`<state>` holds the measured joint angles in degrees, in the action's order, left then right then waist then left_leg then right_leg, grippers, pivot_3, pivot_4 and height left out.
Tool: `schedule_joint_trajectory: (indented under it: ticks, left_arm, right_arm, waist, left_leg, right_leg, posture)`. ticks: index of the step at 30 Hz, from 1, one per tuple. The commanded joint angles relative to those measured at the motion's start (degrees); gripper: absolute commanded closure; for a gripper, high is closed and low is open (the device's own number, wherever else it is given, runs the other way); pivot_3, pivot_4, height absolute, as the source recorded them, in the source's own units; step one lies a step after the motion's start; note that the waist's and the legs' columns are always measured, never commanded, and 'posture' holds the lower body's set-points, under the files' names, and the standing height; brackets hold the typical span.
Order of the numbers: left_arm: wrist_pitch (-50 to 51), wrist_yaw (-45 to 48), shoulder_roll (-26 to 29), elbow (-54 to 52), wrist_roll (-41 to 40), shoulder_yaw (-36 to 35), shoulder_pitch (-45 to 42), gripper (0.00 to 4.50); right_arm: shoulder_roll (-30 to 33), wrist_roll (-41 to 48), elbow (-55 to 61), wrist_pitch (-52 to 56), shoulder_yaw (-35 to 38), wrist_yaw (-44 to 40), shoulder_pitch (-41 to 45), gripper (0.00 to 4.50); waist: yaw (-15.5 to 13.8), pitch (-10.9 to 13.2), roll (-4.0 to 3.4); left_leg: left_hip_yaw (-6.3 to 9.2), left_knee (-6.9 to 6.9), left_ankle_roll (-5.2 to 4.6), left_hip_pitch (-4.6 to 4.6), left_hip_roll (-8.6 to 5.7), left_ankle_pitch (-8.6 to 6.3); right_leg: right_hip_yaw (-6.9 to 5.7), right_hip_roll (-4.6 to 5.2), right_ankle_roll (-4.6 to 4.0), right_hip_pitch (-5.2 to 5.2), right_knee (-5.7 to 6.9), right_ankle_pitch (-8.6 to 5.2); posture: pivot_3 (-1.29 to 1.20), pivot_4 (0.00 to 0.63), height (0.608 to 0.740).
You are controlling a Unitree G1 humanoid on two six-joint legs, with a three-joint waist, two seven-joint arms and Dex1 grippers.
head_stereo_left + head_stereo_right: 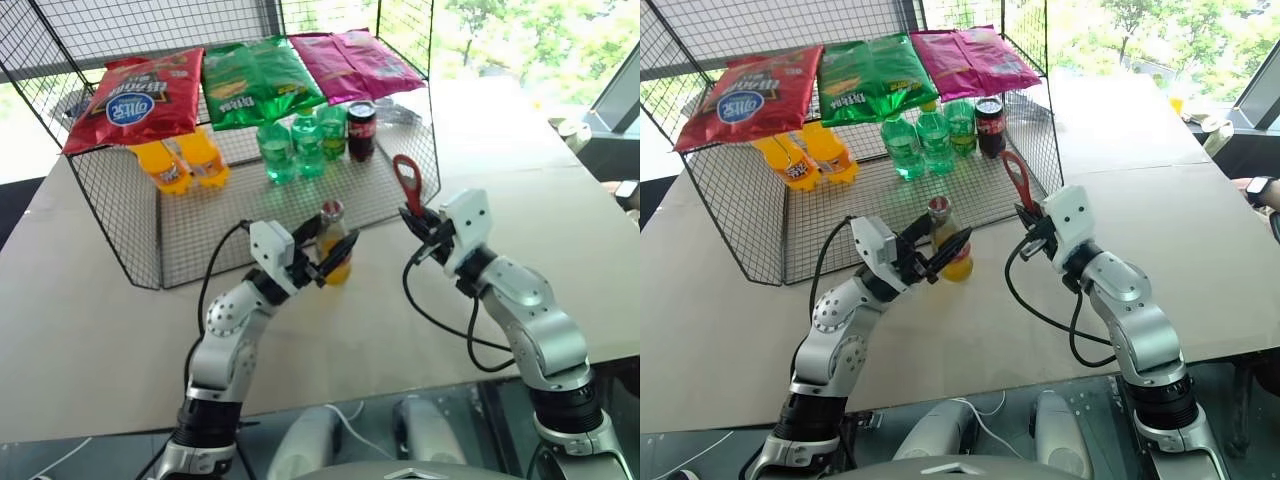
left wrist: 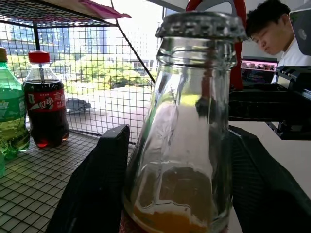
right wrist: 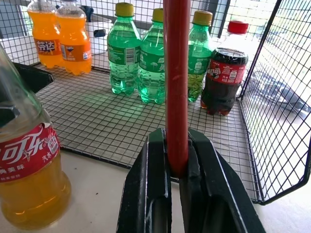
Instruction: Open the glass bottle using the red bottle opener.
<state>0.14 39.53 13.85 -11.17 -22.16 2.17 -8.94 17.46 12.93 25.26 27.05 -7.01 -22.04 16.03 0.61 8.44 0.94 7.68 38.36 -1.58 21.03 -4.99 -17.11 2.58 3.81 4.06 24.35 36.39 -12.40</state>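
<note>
presently the right gripper (image 1: 418,222) clamps the red bottle opener (image 1: 407,181), the left gripper (image 1: 318,262) brackets the glass bottle (image 1: 334,243) — grip unconfirmed — cap (image 2: 201,24) still on.

A pale beige desk (image 1: 90,300) fills the near and middle ground; a black wire-mesh rack (image 1: 120,225) stands on its far left part; large windows (image 1: 520,40) behind let in bright daylight, with green trees beyond; a person (image 2: 272,34) sits at the far right, head bowed; grey floor (image 1: 100,445) shows under the near edge.
</note>
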Motion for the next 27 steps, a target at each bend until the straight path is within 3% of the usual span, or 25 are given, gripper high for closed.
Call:
schedule_joint_trajectory:
  ticks: [1,10,13,19,27]
  left_arm:
    - [-0.79,0.02,0.05,-1.5,-0.84,-0.58,-0.57,2.27]
    - [-3.26,0.09,0.34,0.96,2.21,0.42,-0.03,2.27]
    - [-4.03,0.12,0.0,1.96,2.61,0.76,-0.23,2.27]
    - [-4.63,0.24,-0.15,2.65,2.64,1.08,-0.23,2.27]
    - [-4.63,0.3,0.39,3.21,2.71,0.92,-0.74,2.27]
  right_arm:
    - [-0.22,0.05,2.07,-0.87,0.2,-0.17,0.18,4.5]
    - [1.36,-5.06,0.67,-4.92,-5.43,-2.55,2.81,4.5]
    - [0.88,-10.9,-4.25,-13.59,-9.85,-2.43,4.13,4.5]
    - [-2.93,-18.71,-18.3,-31.45,-11.78,2.64,7.51,4.5]
    - [-1.7,-26.28,-27.04,-46.34,-13.65,3.59,9.28,4.5]
  waist:
    - [0.0,0.0,0.0]
    - [0.09,0.0,0.0]
    - [0.07,0.0,0.0]
    - [0.06,-0.01,0.01]
    - [0.13,-0.01,0.01]
  left_leg:
    - [0.0,0.0,0.0,0.0,0.0,0.0]
    - [-0.01,0.0,0.0,-0.06,0.0,0.0]
    - [-0.02,-0.01,0.0,-0.2,0.02,0.0]
    - [-0.04,0.0,0.0,-0.29,0.01,0.0]
    - [-0.02,-0.01,0.01,-0.3,0.03,0.0]
  right_leg:
    - [0.0,0.0,0.0,0.0,-0.01,0.0]
    - [0.0,-0.01,0.0,-0.04,0.0,0.0]
    - [0.0,-0.03,0.0,-0.15,0.01,0.0]
    - [0.0,-0.03,0.0,-0.19,0.0,0.0]
    - [0.0,-0.08,0.0,-0.18,0.0,0.0]
  posture:
    - [0.0,0.15,0.74]
    - [0.0,0.15,0.74]
    - [0.0,0.15,0.74]
    - [0.0,0.15,0.74]
    - [0.0,0.15,0.74]
